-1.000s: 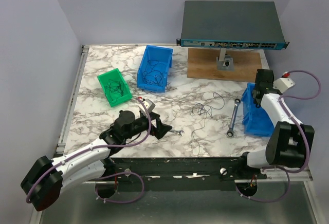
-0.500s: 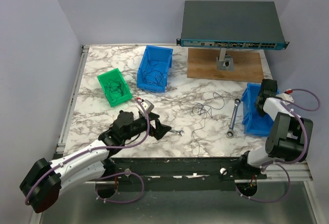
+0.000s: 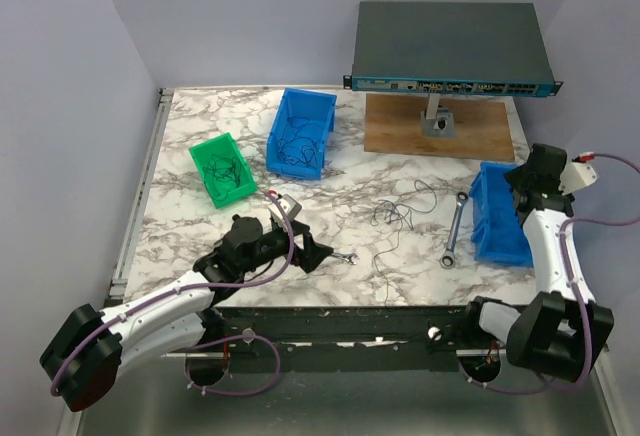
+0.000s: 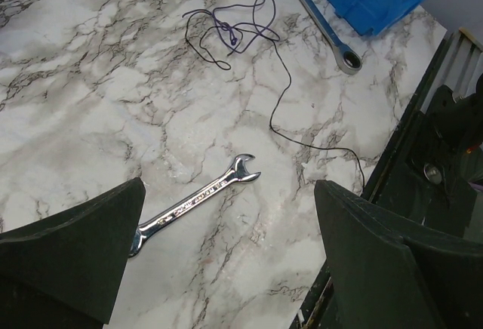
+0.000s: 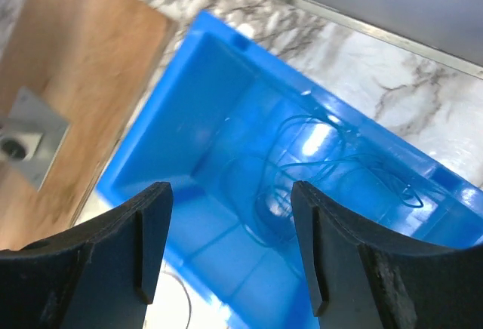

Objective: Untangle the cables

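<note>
Cables [image 5: 317,155] in bin [image 5: 173,118], below right pincer [image 5: 230,242]

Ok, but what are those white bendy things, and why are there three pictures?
Those are two robot arms, each ending in a two-finger claw. One picture looks down from above. The other two come from little cameras on the wrists, so you see each claw's own black fingers. On the marble table lie a loose tangle of thin cables, a small wrench and a bigger wrench. The left gripper hangs open close to the small wrench. The right gripper is open over a blue bin with a thin blue wire inside. Neither holds anything.
</note>
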`<state>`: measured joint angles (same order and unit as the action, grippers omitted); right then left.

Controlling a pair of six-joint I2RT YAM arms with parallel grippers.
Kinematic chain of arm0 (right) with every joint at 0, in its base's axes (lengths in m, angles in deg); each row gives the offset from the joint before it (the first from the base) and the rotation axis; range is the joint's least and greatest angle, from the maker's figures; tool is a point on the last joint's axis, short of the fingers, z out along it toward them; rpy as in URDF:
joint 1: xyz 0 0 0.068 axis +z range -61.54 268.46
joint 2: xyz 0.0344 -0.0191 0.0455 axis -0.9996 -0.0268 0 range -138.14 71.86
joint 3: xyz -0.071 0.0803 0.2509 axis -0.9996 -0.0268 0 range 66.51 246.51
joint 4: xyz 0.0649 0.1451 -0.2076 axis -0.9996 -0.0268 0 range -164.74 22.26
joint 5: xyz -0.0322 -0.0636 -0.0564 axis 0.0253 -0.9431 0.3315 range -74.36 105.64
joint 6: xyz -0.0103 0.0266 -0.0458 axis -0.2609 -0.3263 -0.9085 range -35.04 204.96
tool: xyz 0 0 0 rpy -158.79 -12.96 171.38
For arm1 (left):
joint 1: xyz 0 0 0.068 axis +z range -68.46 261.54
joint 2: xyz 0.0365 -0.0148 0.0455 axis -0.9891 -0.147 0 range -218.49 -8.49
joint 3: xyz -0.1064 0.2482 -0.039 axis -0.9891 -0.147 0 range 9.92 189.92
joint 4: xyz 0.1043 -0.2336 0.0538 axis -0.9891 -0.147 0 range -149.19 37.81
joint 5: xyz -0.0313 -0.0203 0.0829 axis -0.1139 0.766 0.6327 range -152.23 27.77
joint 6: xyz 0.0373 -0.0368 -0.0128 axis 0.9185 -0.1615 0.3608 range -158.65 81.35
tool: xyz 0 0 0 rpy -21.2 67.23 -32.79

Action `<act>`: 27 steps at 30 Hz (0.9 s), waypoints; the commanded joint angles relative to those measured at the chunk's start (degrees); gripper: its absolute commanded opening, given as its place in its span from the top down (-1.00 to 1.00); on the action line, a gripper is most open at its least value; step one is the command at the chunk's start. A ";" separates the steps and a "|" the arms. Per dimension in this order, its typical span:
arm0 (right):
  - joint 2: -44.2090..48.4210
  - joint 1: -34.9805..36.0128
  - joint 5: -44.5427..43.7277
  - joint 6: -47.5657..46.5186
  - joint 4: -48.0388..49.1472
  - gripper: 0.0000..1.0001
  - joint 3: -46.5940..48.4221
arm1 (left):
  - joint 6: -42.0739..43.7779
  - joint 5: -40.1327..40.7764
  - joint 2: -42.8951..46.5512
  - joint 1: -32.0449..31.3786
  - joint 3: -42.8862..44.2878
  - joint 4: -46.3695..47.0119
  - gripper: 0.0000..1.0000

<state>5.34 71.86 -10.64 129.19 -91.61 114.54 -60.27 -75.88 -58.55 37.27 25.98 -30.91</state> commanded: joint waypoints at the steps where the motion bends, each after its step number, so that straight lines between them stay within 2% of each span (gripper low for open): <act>1: 5.65 0.81 14.11 -9.70 -0.71 -0.43 0.98 | 0.36 -0.45 -0.04 -0.29 1.44 0.61 -0.97; 4: 6.94 2.16 31.09 -13.31 -0.62 -0.43 1.58 | 0.18 -0.85 0.35 -0.29 1.35 0.60 -0.97; 6: 6.09 6.53 35.26 -14.54 -2.41 -0.43 2.77 | 0.18 -0.94 0.49 -0.29 1.35 0.56 -0.97; 10: 3.78 25.04 27.22 -14.62 -4.45 -0.44 3.77 | 0.10 -0.72 0.32 -0.29 1.54 0.43 -0.97; 14: 0.02 34.94 23.39 -12.06 -3.00 -0.50 1.57 | 0.09 -0.94 -0.29 -0.25 2.03 0.37 -0.97; 16: -1.47 37.93 20.98 -10.40 -1.97 -0.68 -0.19 | 0.23 -0.94 -0.36 -0.29 2.04 0.26 -0.97; 18: -2.47 40.74 18.93 -8.66 -0.91 -0.99 -2.09 | 0.27 -0.93 -0.17 -0.29 2.05 0.17 -0.97; 23: -6.89 46.04 14.19 -7.59 2.78 -0.99 -4.99 | 0.27 -1.44 -0.20 -0.29 2.14 -0.02 -0.97; 27: -12.28 47.61 7.72 -7.42 2.87 -0.70 -3.40 | 0.27 -1.64 -0.47 -0.29 2.23 -0.07 -0.97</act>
<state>-3.51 118.46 5.44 120.56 -90.72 110.28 -60.30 -75.99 -58.73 37.27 26.42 -31.37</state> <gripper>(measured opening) 0.911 0.983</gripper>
